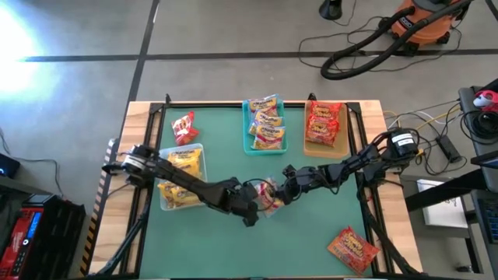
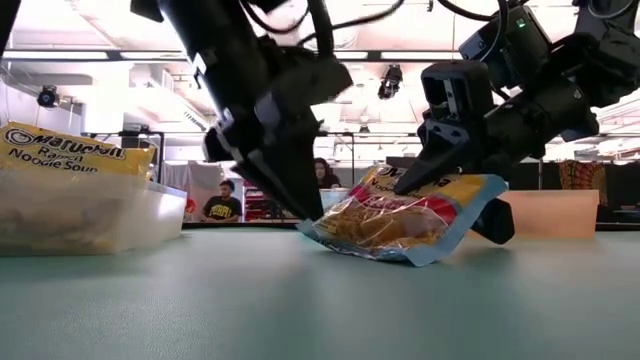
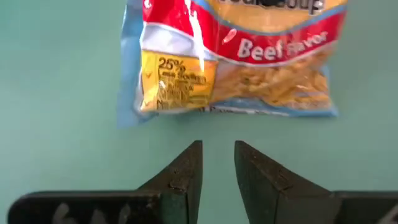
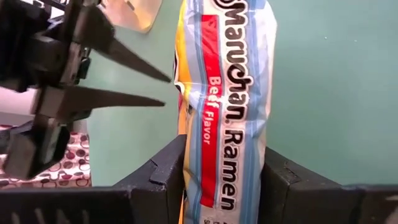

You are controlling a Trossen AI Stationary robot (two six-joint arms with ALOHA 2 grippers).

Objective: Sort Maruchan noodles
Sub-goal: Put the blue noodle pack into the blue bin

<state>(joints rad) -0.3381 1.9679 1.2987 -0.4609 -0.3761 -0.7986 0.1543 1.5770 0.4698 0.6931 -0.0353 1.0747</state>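
A Maruchan beef-flavour noodle packet [image 1: 271,194], yellow with a red band and pale blue edges, is at the middle of the green table. My right gripper [image 1: 289,187] reaches in from the right and is shut on it. My left gripper [image 3: 217,155] hovers just short of the packet's other side [image 2: 330,228], pointing steeply down. Its fingers stand a little apart with nothing between them and touch nothing. More packets lie in three trays: yellow ones in a clear tray [image 1: 180,175], orange-yellow ones in a teal tray [image 1: 264,124], red ones in a tan tray [image 1: 324,124]. My right gripper pinches the packet's end [image 4: 224,180] that faces the table's right between its two fingers, which lie along the packet's length. The fingers come from the right, slanting a little downward. The packet is tilted: the held end [image 2: 470,195] is raised, and the opposite lower edge [image 2: 400,255] rests on the table.
One loose red packet [image 1: 184,128] lies at the far left beside the clear tray. Another loose one [image 1: 354,247] lies at the near right. Bare green mat stretches along the near side. A person [image 2: 222,205] sits in the room beyond the table.
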